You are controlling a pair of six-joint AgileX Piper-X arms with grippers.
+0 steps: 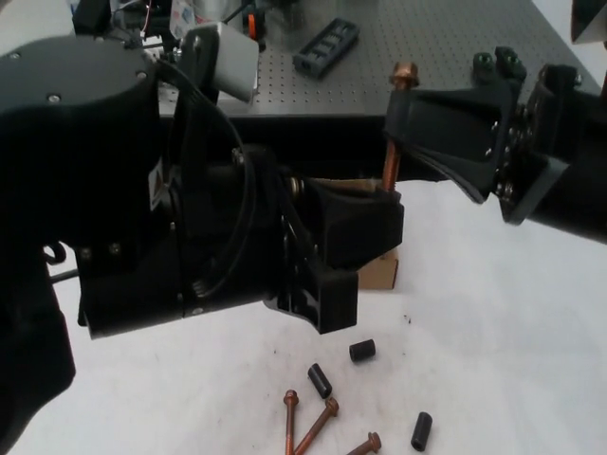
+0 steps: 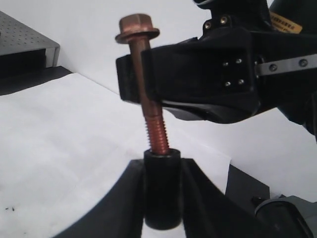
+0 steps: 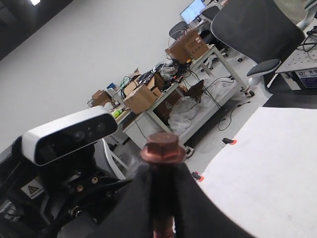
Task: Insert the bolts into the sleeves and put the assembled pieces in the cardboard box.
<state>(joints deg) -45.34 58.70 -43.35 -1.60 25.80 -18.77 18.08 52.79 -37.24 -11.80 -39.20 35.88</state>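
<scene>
The copper-coloured metal bolt with a flanged hex head (image 2: 147,99) stands upright: its long axis is vertical, with the head at 12 o'clock and the threaded tip at 6 o'clock. The right gripper (image 2: 140,79) is clamped on the shank just under the head, its fingers closed down to the shank's width. The tip sits in the top mouth of the short black cylindrical sleeve (image 2: 162,193), which is also upright and in line with the bolt (how far the thread reaches inside is hidden by the sleeve's wall). The left gripper (image 2: 162,171) has this sleeve pinched between its two fingers, one pressed against each side.

In the high view the bolt and sleeve hang above the bench, and the left gripper's body hides the sleeve and the bolt's lower end. The brown cardboard box (image 1: 379,272) lies behind that gripper, with little more than a corner and part of the rim showing. At 6 o'clock from the box, three loose black sleeves (image 1: 361,350) (image 1: 320,380) (image 1: 421,430) and three loose copper bolts (image 1: 290,422) (image 1: 318,427) (image 1: 365,444) lie on the white sheet (image 1: 493,313), the bolts partly cut off at the frame's edge
</scene>
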